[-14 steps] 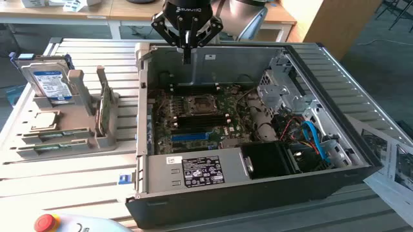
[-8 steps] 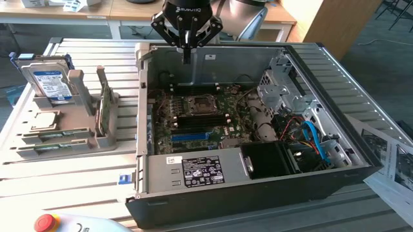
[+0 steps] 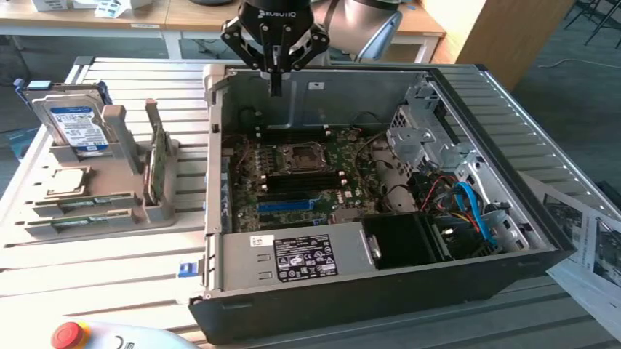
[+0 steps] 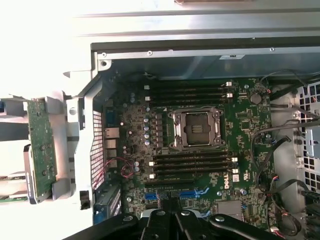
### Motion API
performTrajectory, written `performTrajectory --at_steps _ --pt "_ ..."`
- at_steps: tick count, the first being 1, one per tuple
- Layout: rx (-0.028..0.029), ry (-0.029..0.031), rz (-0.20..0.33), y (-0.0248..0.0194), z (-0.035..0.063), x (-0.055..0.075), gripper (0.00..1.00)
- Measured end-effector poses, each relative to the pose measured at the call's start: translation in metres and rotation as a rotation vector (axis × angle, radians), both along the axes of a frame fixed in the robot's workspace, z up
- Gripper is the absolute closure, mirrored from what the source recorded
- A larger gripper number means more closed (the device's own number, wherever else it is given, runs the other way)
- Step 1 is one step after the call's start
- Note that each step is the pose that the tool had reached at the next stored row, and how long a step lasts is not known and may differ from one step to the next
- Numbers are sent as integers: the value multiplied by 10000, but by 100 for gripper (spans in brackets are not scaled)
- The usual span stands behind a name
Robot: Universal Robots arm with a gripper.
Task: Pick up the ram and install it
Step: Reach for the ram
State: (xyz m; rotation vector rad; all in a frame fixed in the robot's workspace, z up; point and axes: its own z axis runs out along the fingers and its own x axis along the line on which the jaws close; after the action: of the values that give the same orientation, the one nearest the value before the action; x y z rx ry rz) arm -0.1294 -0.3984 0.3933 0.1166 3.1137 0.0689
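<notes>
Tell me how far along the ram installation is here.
Nothing looks done: ram sticks lie in the gray holder. In hand: nothing; the shut tool hangs over the open computer case. Left: pick-up and installation.

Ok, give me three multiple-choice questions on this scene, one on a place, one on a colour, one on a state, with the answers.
1. Against the open computer case, the gripper is: A) above it B) deep inside it C) far off beside it
2. The hard drive label is mainly: A) red B) blue C) yellow
3. The gripper is: A) shut and empty B) shut on a part C) wide open
Answers: 1 A, it hangs over the case's motherboard; 2 B, blue covers the label; 3 A, its jaws meet with nothing between.
</notes>
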Motion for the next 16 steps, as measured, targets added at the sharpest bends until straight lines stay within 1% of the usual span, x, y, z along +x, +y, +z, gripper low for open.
performTrajectory --at_steps 10,16 --pt "-1 -1 -1 16 0 -135 89" --pt "-1 -10 0 41 0 -244 89"
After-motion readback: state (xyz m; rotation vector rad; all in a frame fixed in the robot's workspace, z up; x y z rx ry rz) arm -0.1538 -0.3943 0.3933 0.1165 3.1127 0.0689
